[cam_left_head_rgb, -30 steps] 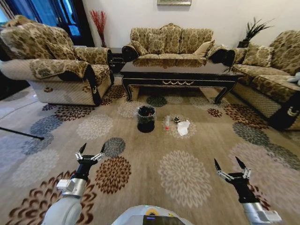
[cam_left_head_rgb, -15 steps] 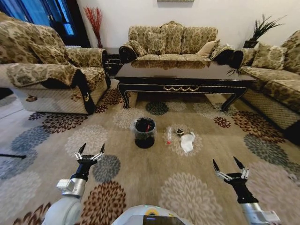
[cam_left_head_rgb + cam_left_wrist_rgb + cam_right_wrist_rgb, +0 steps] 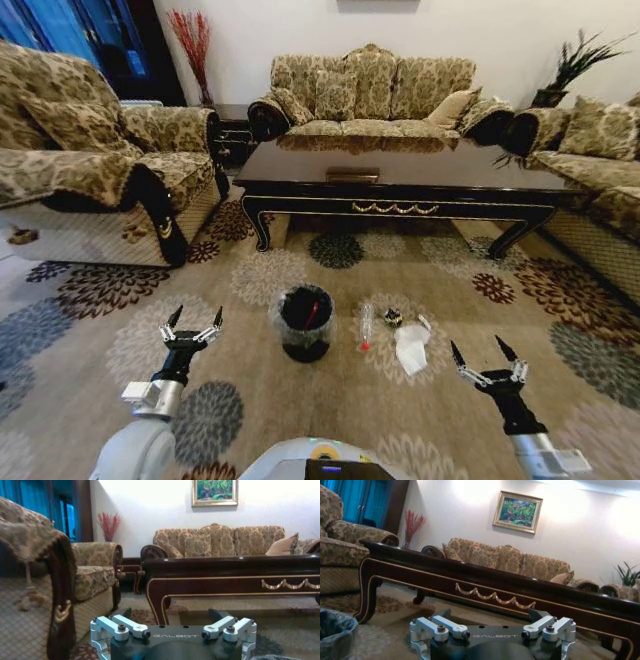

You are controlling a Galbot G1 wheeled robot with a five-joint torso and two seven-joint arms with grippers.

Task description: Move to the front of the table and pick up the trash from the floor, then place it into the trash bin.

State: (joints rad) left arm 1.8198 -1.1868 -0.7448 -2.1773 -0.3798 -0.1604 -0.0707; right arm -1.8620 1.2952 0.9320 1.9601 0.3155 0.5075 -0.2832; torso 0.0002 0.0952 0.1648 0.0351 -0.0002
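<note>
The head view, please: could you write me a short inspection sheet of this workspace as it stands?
Surface: patterned carpet; trash on it.
Job's things: table beyond; trash bin upright; clear bottle, dark wrapper and white sheet lie to its right.
Clutter: nothing seen.
Hands: left hand open, raised left of the bin; right hand open, raised right of the sheet; both hold nothing.
Cables: nothing seen.
Surroundings: sofas around the table, plant, red stems.
</note>
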